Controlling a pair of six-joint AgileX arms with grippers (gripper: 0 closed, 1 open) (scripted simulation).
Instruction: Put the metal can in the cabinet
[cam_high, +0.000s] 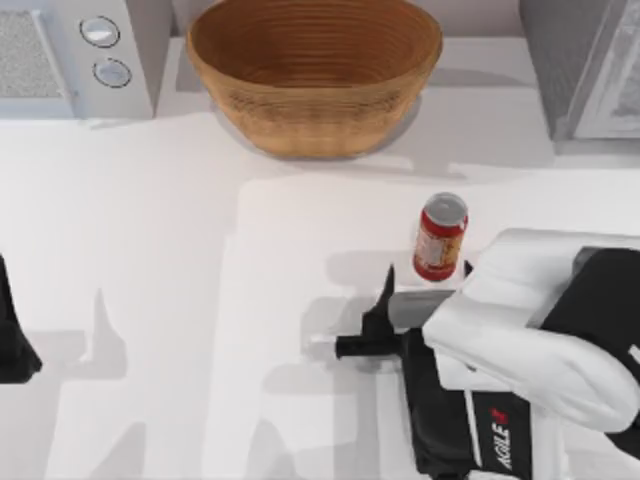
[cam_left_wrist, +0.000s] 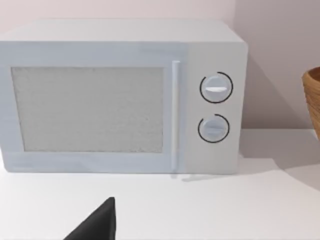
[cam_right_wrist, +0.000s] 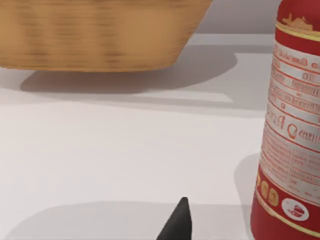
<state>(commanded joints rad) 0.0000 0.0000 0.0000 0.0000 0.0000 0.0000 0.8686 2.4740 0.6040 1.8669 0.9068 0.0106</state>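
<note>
Red can (cam_high: 440, 237) upright on the desk (cam_high: 200, 300), right gripper (cam_high: 425, 275) at its 6 o'clock, jaws spread just short of it, not gripping, cabinet (cam_high: 585, 65) at 1 o'clock, left arm parked at 9 o'clock edge

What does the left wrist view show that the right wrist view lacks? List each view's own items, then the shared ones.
Left wrist view alone: the light grey boxy microwave with two round knobs and the dark tip of the left tool.
Right wrist view alone: the small upright red metal can with a white-and-yellow label standing close by, and the dark tip of the right tool.
Both: the brown woven wicker bowl and the white table.
</note>
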